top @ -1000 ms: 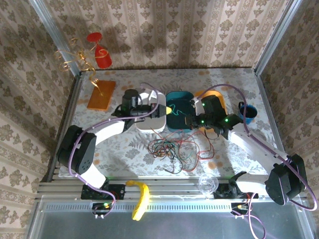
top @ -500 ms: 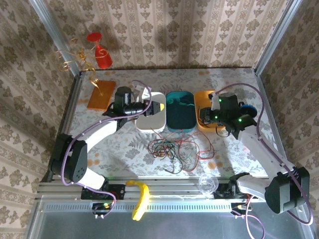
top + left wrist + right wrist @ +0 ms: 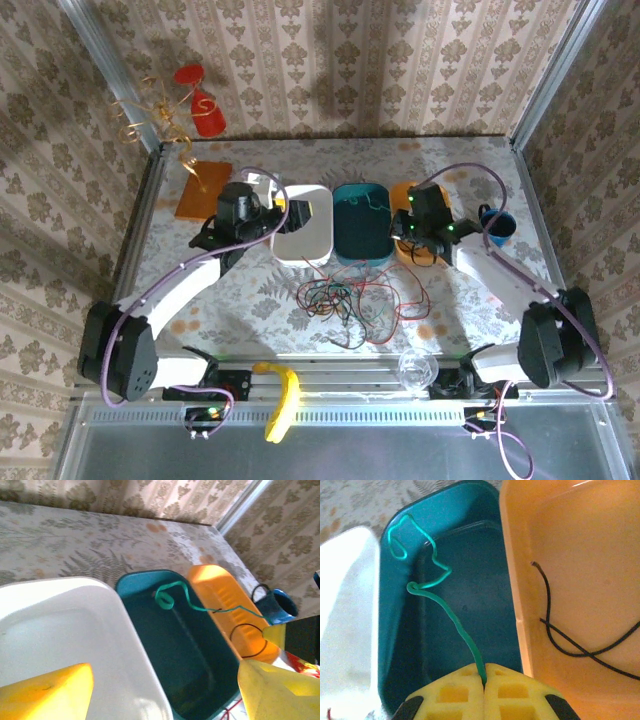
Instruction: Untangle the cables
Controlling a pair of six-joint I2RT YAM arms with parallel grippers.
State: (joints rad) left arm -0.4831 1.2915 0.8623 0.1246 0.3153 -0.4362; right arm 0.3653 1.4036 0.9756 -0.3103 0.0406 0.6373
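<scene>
From above, my left tool [image 3: 288, 213] hangs over the white tray [image 3: 300, 248]. My right tool [image 3: 405, 230] sits over the edge where the teal tray [image 3: 360, 238] meets the orange tray [image 3: 403, 190]. Most of the cables [image 3: 340, 298] lie in a red, green and black knot on the worktop [image 3: 240, 290], just in front of the trays.

The right wrist camera shows the right tool's fingers pressed together on the end of the green cable [image 3: 465, 637]. The rest of that cable curls along the floor and back wall of the teal tray. A black cable [image 3: 548, 605] lies by itself in the orange tray.

The left wrist camera shows the yellow fingers [image 3: 50, 695] of the left tool wide apart with nothing between them. The white tray under it looks bare. From this side the green cable runs out of the teal tray and over the orange one to the right tool.

I think my job now is to drop the green cable in the teal tray. I should slide the right tool over the teal floor and go low before I let go. That way the end should not flop into the orange tray and cross the black cable.
</scene>
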